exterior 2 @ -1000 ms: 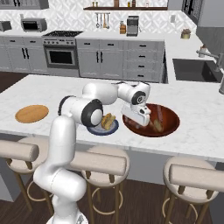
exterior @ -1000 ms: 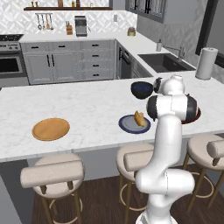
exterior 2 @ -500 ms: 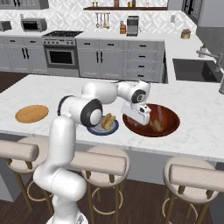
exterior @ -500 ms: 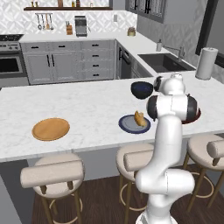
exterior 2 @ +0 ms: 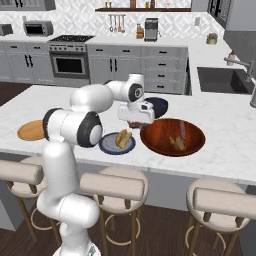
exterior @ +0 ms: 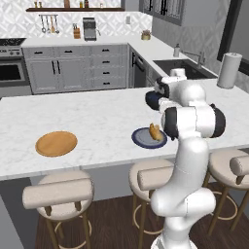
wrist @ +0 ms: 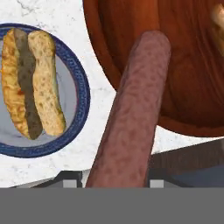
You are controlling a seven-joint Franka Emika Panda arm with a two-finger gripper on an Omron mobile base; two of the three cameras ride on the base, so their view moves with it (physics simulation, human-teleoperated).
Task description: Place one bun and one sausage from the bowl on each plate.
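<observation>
On the white marble tabletop (exterior 2: 220,117), my hand (exterior 2: 135,116) pinched a reddish-brown cylindrical sausage (wrist: 131,113); next I judged it belonged on the slate-blue round plate (wrist: 81,87) beside it.

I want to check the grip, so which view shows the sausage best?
The hand view: the sausage runs large up the middle, rising from the gripper. In the right base view only a dark bit shows under the gripper; the left base view doesn't let me make it out.

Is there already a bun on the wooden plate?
No, the wooden plate is bare; the bun lies on the blue plate.
</observation>
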